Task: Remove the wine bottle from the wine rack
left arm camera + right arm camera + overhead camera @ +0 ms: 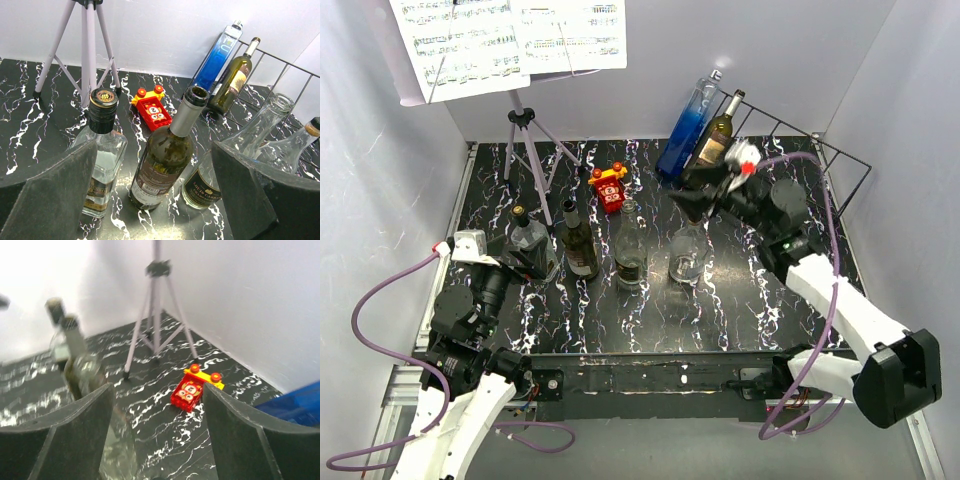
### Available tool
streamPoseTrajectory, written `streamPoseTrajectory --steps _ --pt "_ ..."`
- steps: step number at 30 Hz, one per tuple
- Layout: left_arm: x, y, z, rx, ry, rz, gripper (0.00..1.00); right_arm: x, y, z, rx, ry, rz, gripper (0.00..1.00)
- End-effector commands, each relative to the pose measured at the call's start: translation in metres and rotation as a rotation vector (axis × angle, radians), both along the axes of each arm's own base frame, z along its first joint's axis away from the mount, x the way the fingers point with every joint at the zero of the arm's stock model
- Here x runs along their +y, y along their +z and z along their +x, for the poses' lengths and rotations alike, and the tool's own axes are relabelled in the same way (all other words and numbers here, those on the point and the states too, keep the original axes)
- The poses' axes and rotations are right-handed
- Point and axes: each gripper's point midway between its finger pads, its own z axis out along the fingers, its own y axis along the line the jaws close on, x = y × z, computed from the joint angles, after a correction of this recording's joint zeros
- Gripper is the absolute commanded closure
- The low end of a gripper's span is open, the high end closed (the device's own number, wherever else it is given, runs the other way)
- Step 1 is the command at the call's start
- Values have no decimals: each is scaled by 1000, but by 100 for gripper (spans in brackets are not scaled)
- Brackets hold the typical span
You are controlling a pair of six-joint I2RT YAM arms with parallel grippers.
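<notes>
Olive-green glass with a pale label, the wine bottle (718,140) leans neck-up against the slanted back of the wine rack (850,158) at the right rear of the table, touching or just beside a tall blue bottle (685,130). The right gripper (157,395) hangs just in front of the rack with its fingers apart and nothing between them; its camera faces the red toy block (189,392) and the tripod (157,315), not the bottle. Turning the wrist toward the rack looks like the first need. A grip across the neck, then a lift along the slant, should clear the wires without tipping the blue bottle or the clear bottle (688,252) below. The left gripper (154,150) waits spread and empty.
</notes>
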Motion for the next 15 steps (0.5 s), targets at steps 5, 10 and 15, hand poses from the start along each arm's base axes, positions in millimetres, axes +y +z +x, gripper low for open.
streamPoseTrajectory --steps 5,10,15 --pt "-3 4 -2 -14 -19 9 2 -64 43 76 360 -580 144 23" --pt "-2 5 -3 -17 -16 8 2 -98 33 113 406 -857 154 24" --pt "-3 6 -4 -23 -23 5 2 -102 29 155 432 -967 129 23"
